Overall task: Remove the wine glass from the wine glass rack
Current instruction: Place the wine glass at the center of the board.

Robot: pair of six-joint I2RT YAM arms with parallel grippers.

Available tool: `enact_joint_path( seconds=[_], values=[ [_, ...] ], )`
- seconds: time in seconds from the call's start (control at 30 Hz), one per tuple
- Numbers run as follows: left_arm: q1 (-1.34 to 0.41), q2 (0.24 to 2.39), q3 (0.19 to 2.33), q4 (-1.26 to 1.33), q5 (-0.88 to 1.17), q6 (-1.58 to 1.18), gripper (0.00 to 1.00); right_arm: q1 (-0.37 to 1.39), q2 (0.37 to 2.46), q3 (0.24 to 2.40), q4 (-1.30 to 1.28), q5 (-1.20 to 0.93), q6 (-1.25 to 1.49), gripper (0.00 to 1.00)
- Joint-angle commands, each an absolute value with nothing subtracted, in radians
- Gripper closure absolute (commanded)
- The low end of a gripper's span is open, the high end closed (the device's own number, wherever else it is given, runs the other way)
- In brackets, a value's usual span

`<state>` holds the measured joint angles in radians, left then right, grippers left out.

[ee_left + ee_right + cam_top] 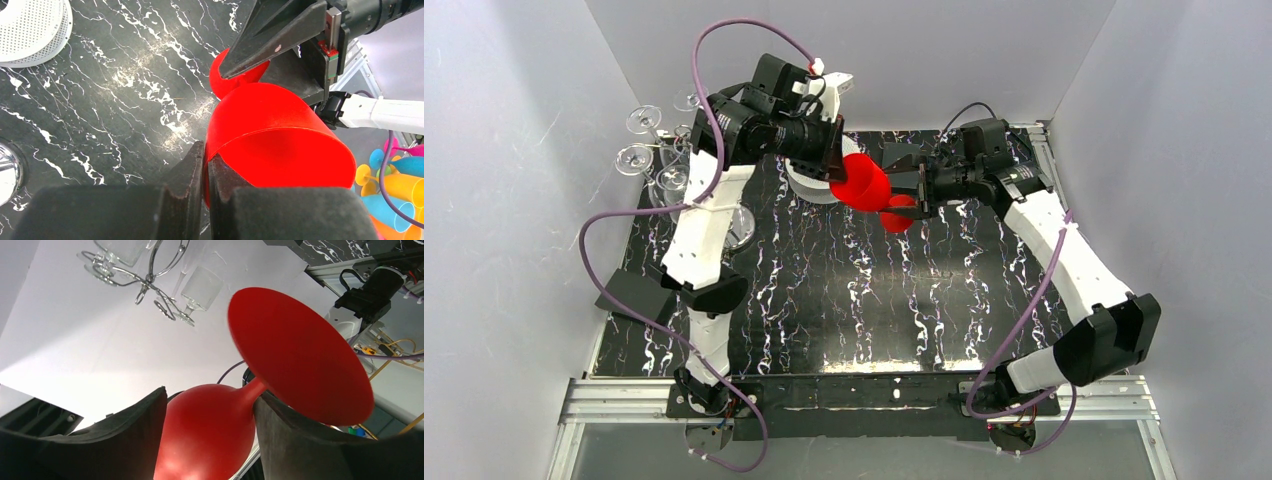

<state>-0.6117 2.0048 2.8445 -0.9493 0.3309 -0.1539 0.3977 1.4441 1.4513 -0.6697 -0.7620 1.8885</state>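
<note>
Hanging the whole red wine glass (270, 125) off its rim looks sketchy. The left pincer (204, 160) is clamped on that thin edge and the right pincer (210, 397) sits spread around the stem, so it could pivot or slip. Meanwhile the wine glass rack (667, 150) stands to the left of the left pincer.

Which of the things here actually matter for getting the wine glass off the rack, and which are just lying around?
In the job: red wine glass, wine glass rack, left gripper pinching the bowl rim, right gripper open around the stem.
Lying about: white perforated spool, clear glasses hanging on the rack, coloured plastic glasses.
</note>
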Motion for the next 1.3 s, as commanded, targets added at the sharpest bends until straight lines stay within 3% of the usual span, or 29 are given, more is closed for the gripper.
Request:
enact_joint_path(
  seconds=[0.0,0.43,0.9,1.27],
  values=[
    [-0.617,1.933,2.828,-1.188,0.373,-0.162,1.0,0.399,1.397,1.461,-0.593,-0.765,1.87,0.27],
    [-0.616,1.871,2.763,-1.207,0.316,-0.152,1.0,0.399,1.276,1.396,-0.596,-0.695,1.814,0.21],
    [-0.617,1.803,2.676,-1.214,0.275,-0.153,1.0,0.399,0.998,1.29,-0.598,-0.325,1.594,0.21],
    [-0.623,1.781,2.596,-1.17,0.268,-0.209,1.0,0.397,0.851,1.342,-0.641,-0.059,1.322,0.23]
  ],
)
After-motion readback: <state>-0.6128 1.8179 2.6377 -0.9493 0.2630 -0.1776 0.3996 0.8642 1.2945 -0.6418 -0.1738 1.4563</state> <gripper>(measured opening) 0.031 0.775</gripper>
